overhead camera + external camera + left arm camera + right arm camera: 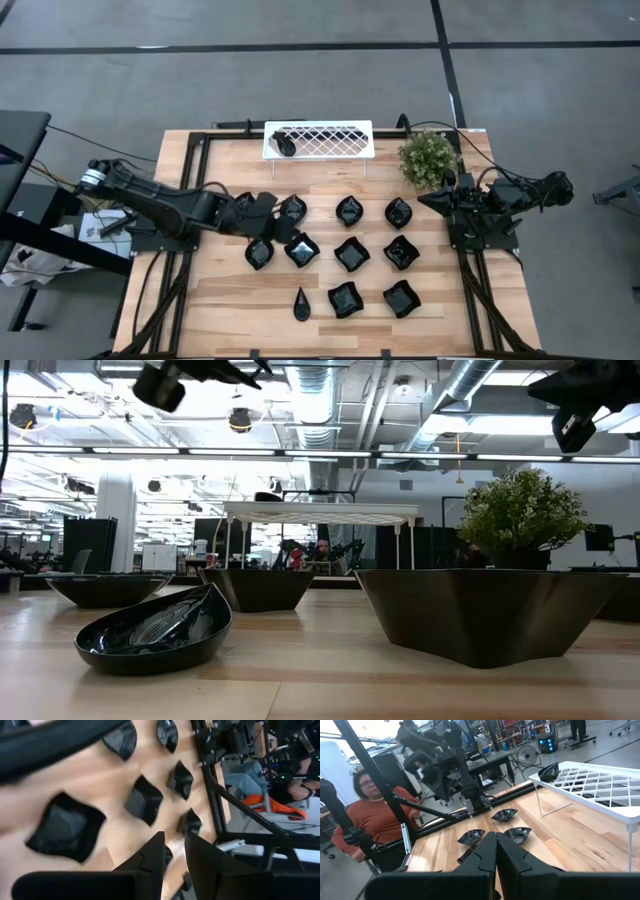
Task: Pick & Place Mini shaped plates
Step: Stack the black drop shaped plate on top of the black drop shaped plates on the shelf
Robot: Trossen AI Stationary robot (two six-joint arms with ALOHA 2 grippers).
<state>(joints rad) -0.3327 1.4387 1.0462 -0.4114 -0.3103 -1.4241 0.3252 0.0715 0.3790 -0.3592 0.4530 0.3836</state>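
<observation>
Several mini shaped plates, glossy and black, lie in rows on the wooden table (230, 300), among them a square one (351, 254) and a teardrop (302, 303). One more plate (285, 145) sits on the white lattice rack (320, 140) at the far edge. My left gripper (272, 204) hangs above the gap between the far and middle rows, left of centre, beside a plate (292, 208). Its fingers (155, 857) stand a little apart, and nothing shows between them. My right gripper (428, 200) waits shut at the table's right side, pointing level toward the left.
A small potted plant (430, 157) stands at the far right, next to the rack. Black frame rails (190, 170) run along the table's sides. A person in an orange-red top (370, 815) sits beyond the left edge. Bare wood lies at the near left corner.
</observation>
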